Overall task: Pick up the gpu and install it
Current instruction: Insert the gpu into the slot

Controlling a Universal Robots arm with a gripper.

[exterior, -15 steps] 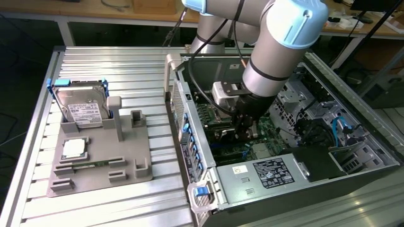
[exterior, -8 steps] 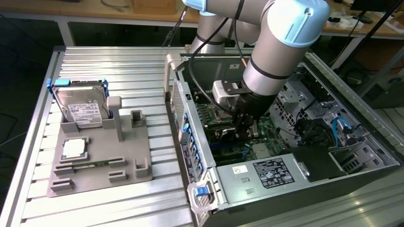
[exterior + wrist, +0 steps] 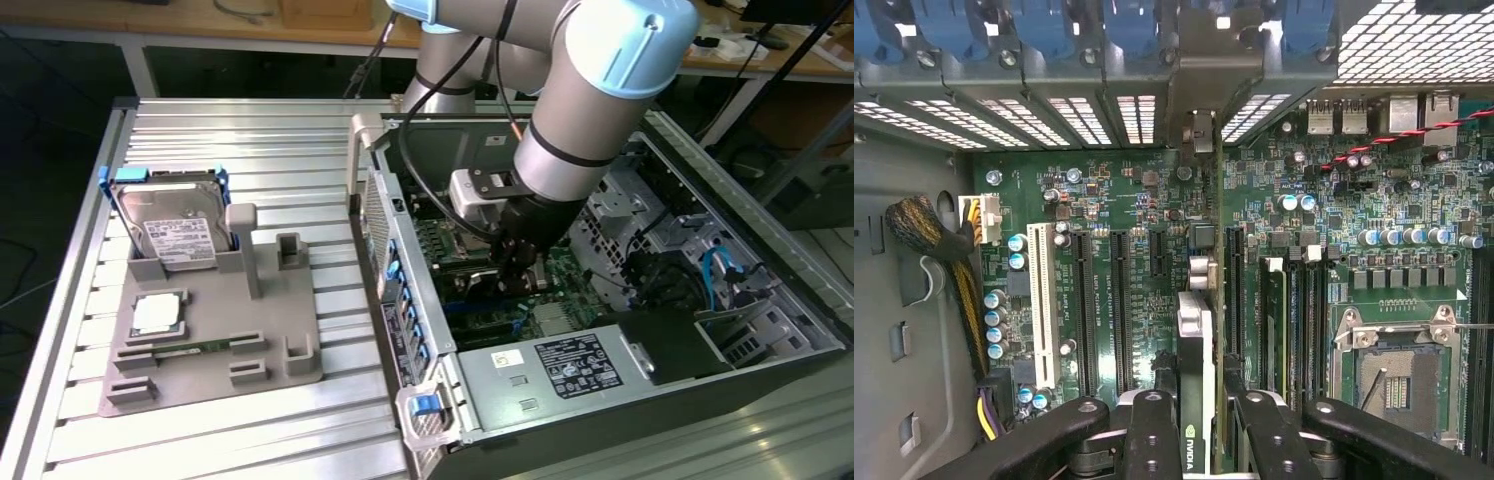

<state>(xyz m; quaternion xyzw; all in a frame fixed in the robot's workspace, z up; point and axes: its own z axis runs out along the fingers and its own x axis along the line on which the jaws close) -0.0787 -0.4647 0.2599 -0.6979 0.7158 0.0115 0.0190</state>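
The gpu (image 3: 1195,345) stands edge-on over the green motherboard (image 3: 1144,200) in the wrist view, with its black cooler and green logo near the camera and its silver end (image 3: 1199,272) pointing toward the case's rear slots. My gripper (image 3: 1199,440) is shut on it, one black finger (image 3: 1152,430) on each side. In the exterior view the gripper (image 3: 521,268) is down inside the open computer case (image 3: 747,330), just above the board. The card lies between long black expansion slots (image 3: 1122,300); I cannot tell whether it touches a slot.
A white slot (image 3: 1041,300), memory slots (image 3: 1294,320) and an empty CPU socket (image 3: 1394,375) flank the card. A yellow-black cable bundle (image 3: 939,240) hangs beside the board. Outside the case, a grey fixture (image 3: 267,330) carries a hard drive (image 3: 167,225), a processor (image 3: 158,312) and a memory stick (image 3: 187,347).
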